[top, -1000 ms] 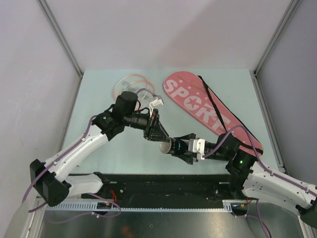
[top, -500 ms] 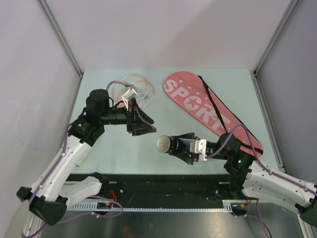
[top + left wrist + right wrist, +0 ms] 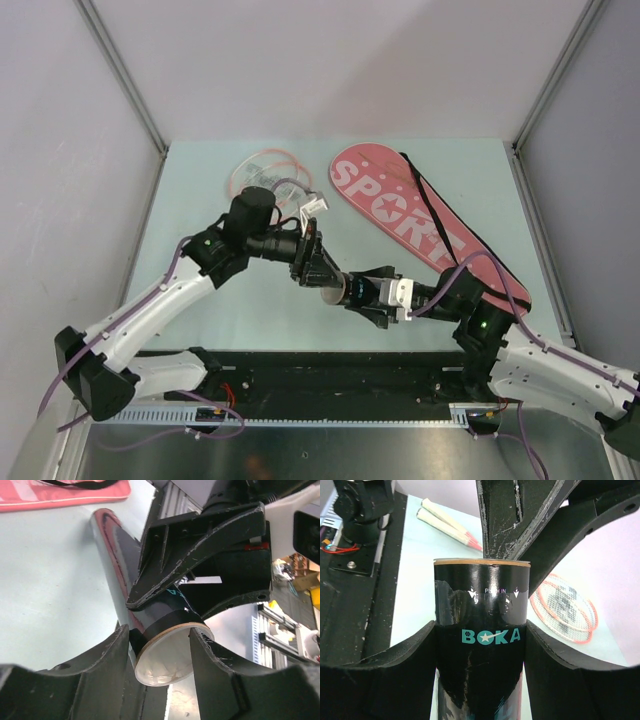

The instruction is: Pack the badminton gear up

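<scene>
Change over the last second amounts to a round trip. A second ago the left gripper (image 3: 322, 278) sits at the mouth of the black tube (image 3: 338, 293) at mid-frame. Half a second ago it is pulled away toward the rackets (image 3: 262, 172) at upper left. Now it is at the mouth again, in nearly the same pose as at first.

The tube itself does not shift. The right gripper (image 3: 365, 297) is clamped round its body, a finger on each side beside the BOKA lettering. It holds the tube off the table (image 3: 190, 190) with the lidded end pointing toward the left arm.

In the left wrist view the left fingers (image 3: 100, 660) stand partly apart on either side of the tube's pale lid. Nothing shows carried between them, and I cannot tell whether they press on the lid.

No shuttlecock shows in any view, so how many are inside cannot be said. The pink racket cover (image 3: 400, 215) lies flat at upper right, with the rackets outside it.

My reading is that tube loading is in hand or near its end, and bagging the rackets has not begun.
</scene>
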You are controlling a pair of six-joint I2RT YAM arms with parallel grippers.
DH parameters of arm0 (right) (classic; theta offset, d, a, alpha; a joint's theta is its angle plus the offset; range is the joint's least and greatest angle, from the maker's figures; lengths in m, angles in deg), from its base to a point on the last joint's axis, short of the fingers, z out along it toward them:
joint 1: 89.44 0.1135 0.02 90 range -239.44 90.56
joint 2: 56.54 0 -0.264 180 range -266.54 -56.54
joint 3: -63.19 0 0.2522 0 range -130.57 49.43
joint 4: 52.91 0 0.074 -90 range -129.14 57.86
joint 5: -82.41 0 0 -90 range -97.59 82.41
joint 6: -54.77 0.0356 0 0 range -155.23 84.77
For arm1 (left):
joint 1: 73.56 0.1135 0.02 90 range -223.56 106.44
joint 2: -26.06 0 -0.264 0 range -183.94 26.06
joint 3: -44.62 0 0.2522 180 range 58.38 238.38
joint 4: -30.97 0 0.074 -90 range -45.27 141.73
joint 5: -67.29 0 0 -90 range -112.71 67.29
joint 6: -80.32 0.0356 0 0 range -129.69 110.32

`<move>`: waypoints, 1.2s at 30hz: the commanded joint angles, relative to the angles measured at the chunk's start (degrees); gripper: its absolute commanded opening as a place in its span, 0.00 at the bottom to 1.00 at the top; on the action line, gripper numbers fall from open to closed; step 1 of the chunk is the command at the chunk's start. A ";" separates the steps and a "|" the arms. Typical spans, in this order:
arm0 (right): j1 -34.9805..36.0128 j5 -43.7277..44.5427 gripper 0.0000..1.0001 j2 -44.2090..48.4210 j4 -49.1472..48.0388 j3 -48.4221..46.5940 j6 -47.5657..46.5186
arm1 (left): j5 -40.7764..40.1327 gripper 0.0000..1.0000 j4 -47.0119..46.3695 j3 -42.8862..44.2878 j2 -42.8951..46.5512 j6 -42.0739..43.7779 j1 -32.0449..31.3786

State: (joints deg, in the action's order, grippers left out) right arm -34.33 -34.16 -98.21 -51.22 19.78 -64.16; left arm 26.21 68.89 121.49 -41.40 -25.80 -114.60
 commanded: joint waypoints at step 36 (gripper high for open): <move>-21.98 17.43 0.11 -62.12 -12.10 -26.77 16.89 | -36.54 0.86 -2.36 -20.31 24.84 -11.65 14.49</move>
State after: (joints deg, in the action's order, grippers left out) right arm -55.94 -13.02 -157.75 -61.12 -2.42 -42.39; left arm -11.84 69.81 102.41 -17.92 -34.96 -100.39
